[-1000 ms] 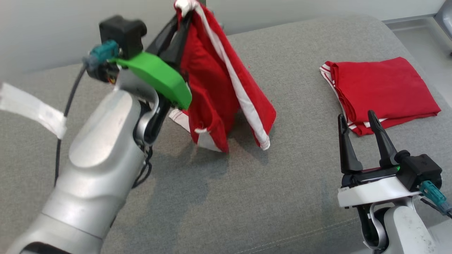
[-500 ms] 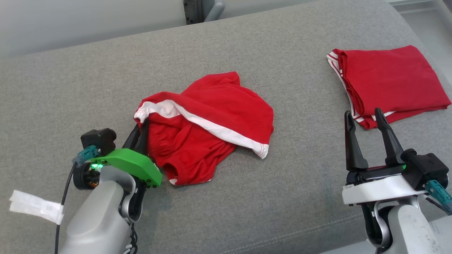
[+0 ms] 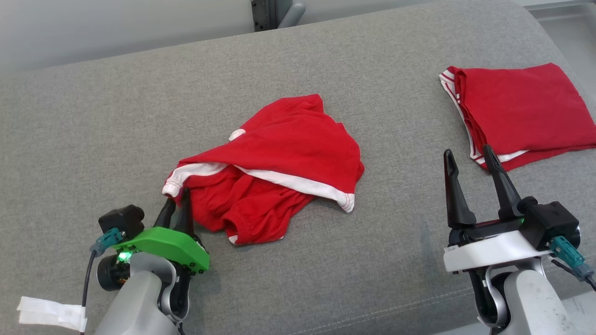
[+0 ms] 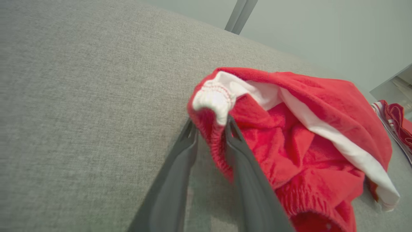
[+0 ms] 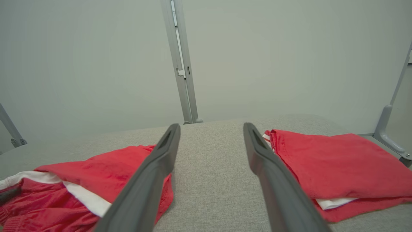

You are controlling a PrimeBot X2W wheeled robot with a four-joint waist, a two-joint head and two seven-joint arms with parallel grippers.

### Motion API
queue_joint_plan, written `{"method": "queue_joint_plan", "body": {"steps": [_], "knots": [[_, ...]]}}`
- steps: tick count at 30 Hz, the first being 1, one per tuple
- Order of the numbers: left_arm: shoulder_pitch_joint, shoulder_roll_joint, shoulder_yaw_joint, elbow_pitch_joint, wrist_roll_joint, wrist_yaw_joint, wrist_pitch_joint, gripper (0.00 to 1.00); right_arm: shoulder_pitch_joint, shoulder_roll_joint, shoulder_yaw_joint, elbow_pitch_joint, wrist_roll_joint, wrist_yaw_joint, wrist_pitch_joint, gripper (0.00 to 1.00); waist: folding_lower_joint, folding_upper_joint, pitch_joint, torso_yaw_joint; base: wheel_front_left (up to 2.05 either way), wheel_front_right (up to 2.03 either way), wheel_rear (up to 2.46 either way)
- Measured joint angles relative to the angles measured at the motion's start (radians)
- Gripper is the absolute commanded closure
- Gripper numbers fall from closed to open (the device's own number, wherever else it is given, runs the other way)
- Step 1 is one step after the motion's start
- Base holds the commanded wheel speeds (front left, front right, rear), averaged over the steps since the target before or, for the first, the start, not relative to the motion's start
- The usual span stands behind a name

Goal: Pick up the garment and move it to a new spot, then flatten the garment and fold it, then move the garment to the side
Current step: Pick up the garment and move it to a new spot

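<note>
The garment, red shorts with a white stripe, lies crumpled in the middle of the grey cushion. My left gripper is at its near-left corner, low over the cushion. In the left wrist view the white-and-red waistband hangs between the slightly parted fingers of the left gripper, resting against one finger with a gap beside the other. My right gripper stands open and empty to the right of the garment, fingers spread wide.
A second red garment, folded flat, lies at the cushion's far right, just beyond the right gripper. A metal post stands behind the cushion. The cushion's right edge drops off past the folded piece. White tape wraps the left arm's cable.
The left gripper has come down from holding the garment up high to the cushion, laying it in a crumpled heap, and its fingers have parted a little. The right gripper has stayed open.
</note>
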Motion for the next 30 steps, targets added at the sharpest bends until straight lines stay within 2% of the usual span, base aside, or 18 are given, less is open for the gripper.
{"method": "queue_joint_plan", "body": {"steps": [1, 15, 24, 30], "knots": [[0.006, -0.003, 0.016, -0.001, 0.01, 0.0, 0.0, 0.0, 0.0, 0.0, 0.002, 0.003, 0.0, 0.0, 0.0, 0.0, 0.0, 0.0, -0.002, -0.001, 0.0, 0.0, 0.0], [0.095, -0.038, 0.151, -0.061, 0.153, -0.018, -0.001, 0.0, 0.004, 0.0, -0.004, 0.027, 0.0, 0.0, 0.0, 0.0, 0.0, 0.0, -0.029, 0.002, 0.0, 0.0, 0.0], [0.187, -0.057, 0.218, -0.213, 0.278, -0.033, -0.001, 0.0, 0.024, 0.0, -0.006, 0.044, -0.002, 0.0, 0.0, 0.0, 0.0, 0.0, -0.064, 0.022, 0.0, 0.0, 0.0], [0.284, -0.066, 0.277, -0.364, 0.353, -0.028, -0.002, 0.0, 0.054, 0.0, -0.009, 0.052, -0.013, 0.0, 0.0, 0.0, 0.0, 0.0, -0.095, 0.031, 0.0, 0.0, 0.0]]}}
